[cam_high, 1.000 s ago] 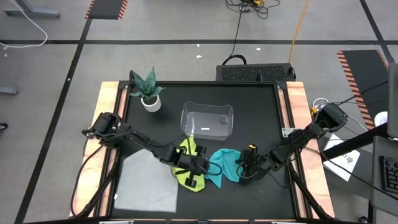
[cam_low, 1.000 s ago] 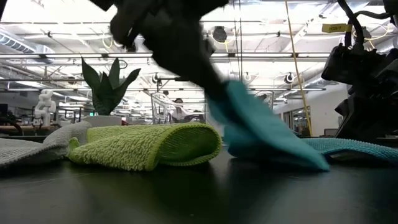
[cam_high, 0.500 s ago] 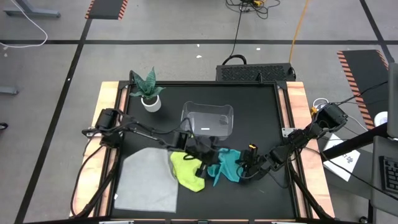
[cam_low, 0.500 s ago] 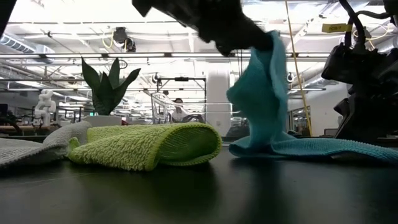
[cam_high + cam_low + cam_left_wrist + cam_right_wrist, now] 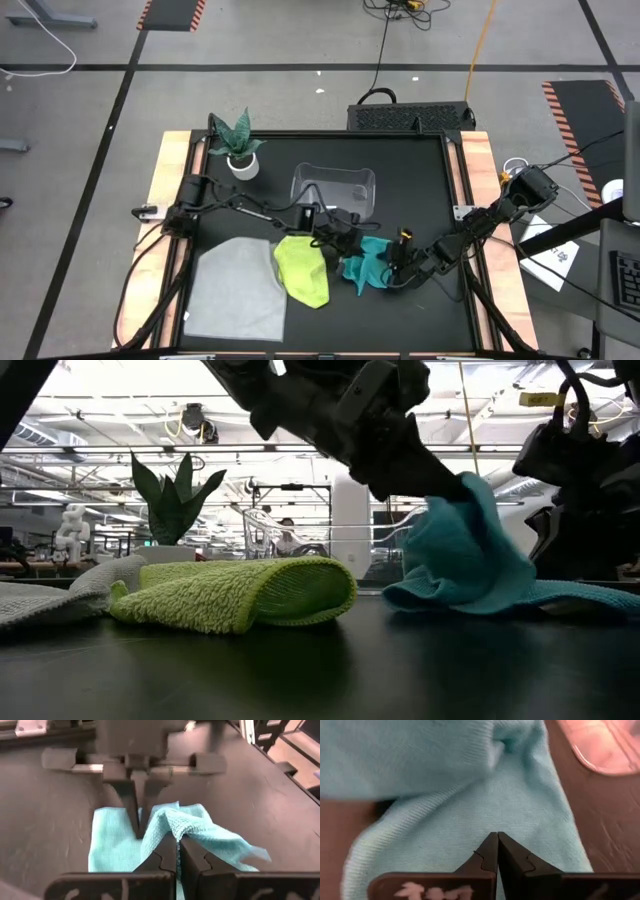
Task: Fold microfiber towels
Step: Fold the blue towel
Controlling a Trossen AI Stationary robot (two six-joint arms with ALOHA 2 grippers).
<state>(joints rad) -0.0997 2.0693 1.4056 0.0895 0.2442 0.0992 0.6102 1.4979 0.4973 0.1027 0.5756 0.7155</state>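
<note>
- Table (image 5: pixel 420 170): black top, wood side rails. It carries everything listed here.
- Grey towel (image 5: pixel 235 290): largest cloth, lying flat at the front left corner. I have not folded it; it has not moved over the last second.
- Bin (image 5: pixel 333 192): clear plastic, at the back centre, not involved.
- Green towel (image 5: pixel 303 272): front centre, its left edge over the grey towel's right edge. In the low view (image 5: pixel 235 592) it lies doubled over with a rounded fold. A second ago my left arm lay across it; the arm has since cleared it.
- Teal towel (image 5: pixel 366 264): just right of the green towel, front centre. A second ago it lay spread wider; now one side is lifted and bunched toward the right, humped in the low view (image 5: pixel 468 555). I judge this a fold in progress, the raised edge not yet laid down.
- Plant (image 5: pixel 236 145): small pot at the back left corner.
- Left gripper (image 5: pixel 352 246): fingers pinched shut on the raised teal edge, carrying it rightward.
- Right gripper (image 5: pixel 392 268): fingers shut on the teal towel's right side, low on the table, unmoved.
</note>
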